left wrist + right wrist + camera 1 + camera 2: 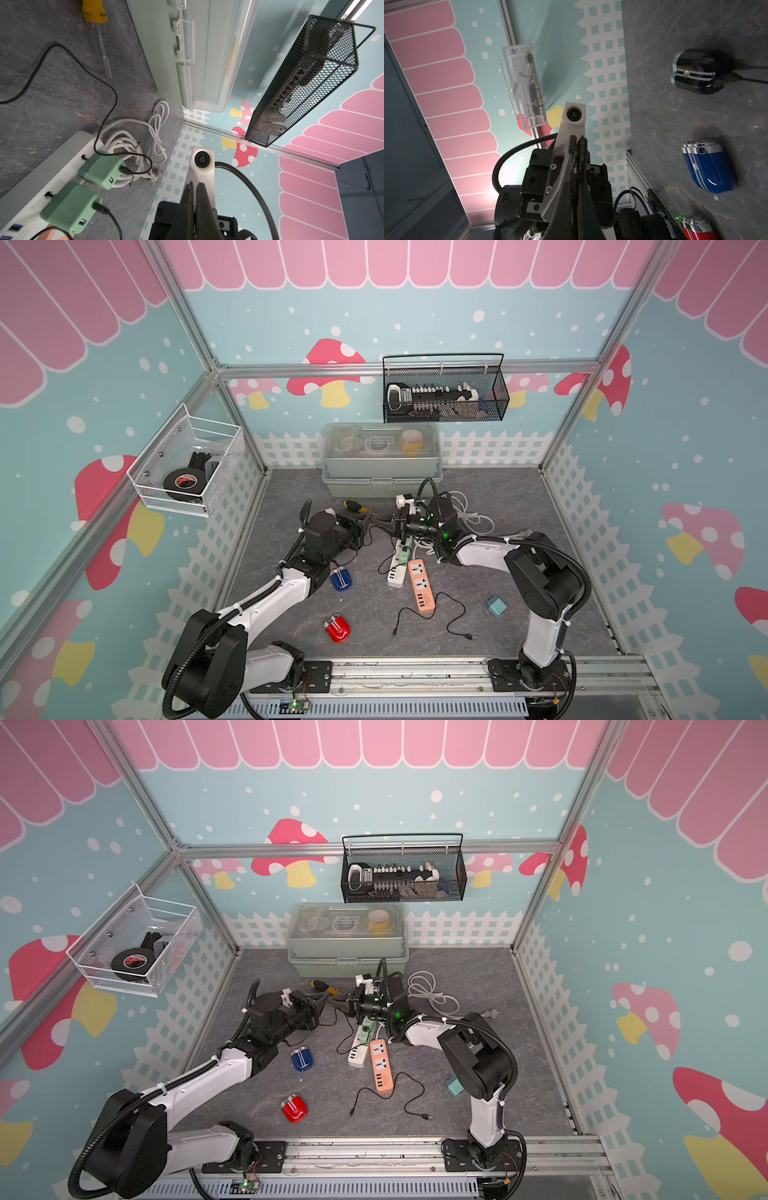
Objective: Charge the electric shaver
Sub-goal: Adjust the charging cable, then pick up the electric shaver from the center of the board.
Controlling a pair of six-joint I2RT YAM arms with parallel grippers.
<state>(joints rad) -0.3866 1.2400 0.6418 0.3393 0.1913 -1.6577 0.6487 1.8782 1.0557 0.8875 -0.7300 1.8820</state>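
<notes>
Jaws of left arm (274, 597) barely parted, jaws of right arm (482, 551) tight together, both empty.

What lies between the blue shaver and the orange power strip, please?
The USB end of the white power strip lies there, as both top views show.

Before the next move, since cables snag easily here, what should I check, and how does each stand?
1. Black shaver has a cable plugged in: ok.
2. Green adapters seated in white power strip, cables attached: ok.
3. Right gripper shut: ok; whether it holds anything: cannot tell.
4. Left gripper empty: ok.
5. Blue shaver and red shaver cabled: not ok, no cable shows in either.
</notes>
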